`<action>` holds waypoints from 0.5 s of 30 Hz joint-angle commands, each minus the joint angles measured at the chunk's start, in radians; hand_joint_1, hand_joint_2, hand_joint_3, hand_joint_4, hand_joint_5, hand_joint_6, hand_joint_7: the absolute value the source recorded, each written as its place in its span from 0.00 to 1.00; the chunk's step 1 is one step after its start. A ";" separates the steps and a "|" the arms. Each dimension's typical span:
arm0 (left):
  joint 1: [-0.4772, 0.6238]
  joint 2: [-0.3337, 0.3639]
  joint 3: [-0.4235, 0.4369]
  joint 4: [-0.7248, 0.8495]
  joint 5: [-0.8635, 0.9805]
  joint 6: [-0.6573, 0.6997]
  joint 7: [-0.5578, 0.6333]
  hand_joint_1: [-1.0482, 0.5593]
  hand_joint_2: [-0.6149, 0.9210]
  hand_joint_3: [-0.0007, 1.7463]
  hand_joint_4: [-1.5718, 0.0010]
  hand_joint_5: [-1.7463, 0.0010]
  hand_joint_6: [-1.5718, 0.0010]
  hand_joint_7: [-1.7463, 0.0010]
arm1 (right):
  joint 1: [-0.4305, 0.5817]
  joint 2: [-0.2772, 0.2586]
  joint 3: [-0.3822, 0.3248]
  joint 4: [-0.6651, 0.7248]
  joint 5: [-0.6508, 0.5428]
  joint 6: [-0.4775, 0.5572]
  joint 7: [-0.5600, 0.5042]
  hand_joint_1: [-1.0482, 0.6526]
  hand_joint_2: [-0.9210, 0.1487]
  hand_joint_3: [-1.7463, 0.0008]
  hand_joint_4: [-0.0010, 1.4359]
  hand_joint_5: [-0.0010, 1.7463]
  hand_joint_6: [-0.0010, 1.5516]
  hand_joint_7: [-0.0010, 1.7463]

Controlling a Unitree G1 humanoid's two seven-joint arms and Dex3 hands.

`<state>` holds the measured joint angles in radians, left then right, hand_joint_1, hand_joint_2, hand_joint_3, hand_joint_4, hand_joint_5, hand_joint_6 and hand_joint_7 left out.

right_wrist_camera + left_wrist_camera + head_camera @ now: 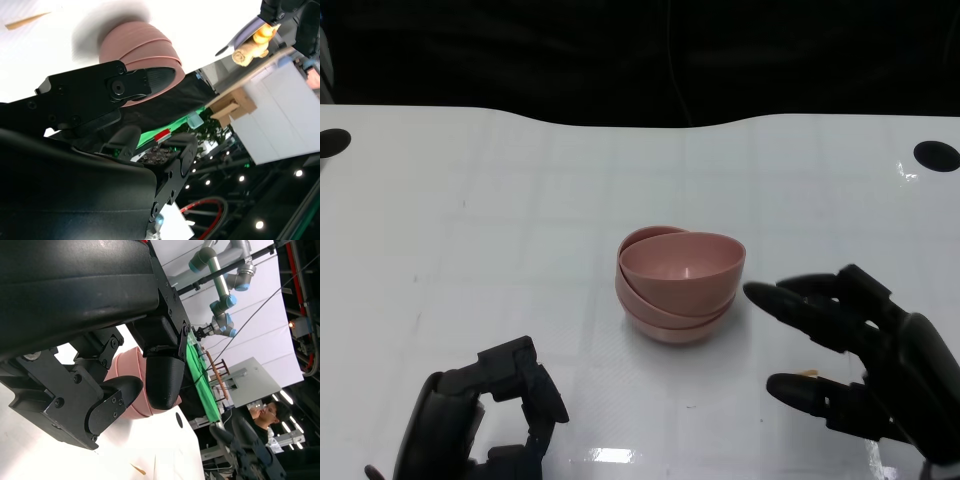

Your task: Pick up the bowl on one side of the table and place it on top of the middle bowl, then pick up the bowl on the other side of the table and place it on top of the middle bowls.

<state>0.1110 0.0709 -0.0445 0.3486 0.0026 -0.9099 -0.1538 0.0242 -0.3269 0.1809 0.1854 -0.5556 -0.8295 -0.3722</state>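
Note:
Three pink bowls (pixel 678 285) stand nested in a stack at the middle of the white table (pixel 470 250); the top bowl sits tilted, its rim higher on the right. The stack also shows as pink bands in the left wrist view, bowls (pixel 131 385), and in the right wrist view, bowls (pixel 137 47). My right hand (pixel 855 350) hovers just right of the stack, fingers spread, holding nothing. My left hand (pixel 485 415) is at the lower left near the table's front edge, fingers curled in on nothing, well apart from the bowls.
Two black round holes mark the table's far corners, one hole (pixel 332 143) at left and one hole (pixel 935 155) at right. A small tan sliver (pixel 808 374) lies on the table by my right hand. A person (pixel 267 415) sits beyond the table.

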 commanded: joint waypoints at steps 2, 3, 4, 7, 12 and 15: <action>0.003 0.010 0.008 0.008 0.003 -0.014 0.001 0.63 0.70 0.72 0.43 0.01 0.46 0.16 | 0.048 0.017 -0.045 0.043 0.052 -0.108 -0.043 0.55 0.01 0.92 0.49 0.46 0.57 0.15; 0.004 0.011 0.010 0.005 0.009 -0.011 0.005 0.63 0.70 0.72 0.43 0.01 0.46 0.16 | 0.049 0.026 -0.050 0.064 0.059 -0.141 -0.051 0.56 0.01 0.92 0.51 0.46 0.58 0.15; 0.005 0.011 0.011 0.003 0.012 -0.009 0.006 0.63 0.70 0.72 0.43 0.01 0.46 0.15 | 0.050 0.033 -0.054 0.082 0.067 -0.166 -0.055 0.58 0.10 0.82 0.55 0.51 0.62 0.18; 0.008 0.011 0.011 0.001 0.005 -0.011 0.002 0.63 0.70 0.73 0.43 0.01 0.46 0.15 | 0.054 0.052 -0.062 0.121 0.088 -0.212 -0.050 0.61 0.41 0.44 0.60 0.62 0.67 0.27; 0.017 0.015 0.010 0.000 -0.003 -0.009 -0.005 0.62 0.70 0.73 0.43 0.01 0.46 0.16 | 0.068 0.085 -0.076 0.157 0.131 -0.245 -0.032 0.67 0.52 0.25 0.65 0.80 0.68 0.48; 0.021 0.020 0.013 -0.001 0.003 -0.008 -0.004 0.62 0.72 0.70 0.44 0.01 0.47 0.16 | 0.074 0.100 -0.086 0.169 0.135 -0.251 -0.024 0.68 0.55 0.20 0.63 0.90 0.61 0.66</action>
<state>0.1241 0.0723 -0.0409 0.3495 0.0091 -0.9105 -0.1536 0.0908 -0.2283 0.1132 0.3446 -0.4381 -1.0671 -0.3998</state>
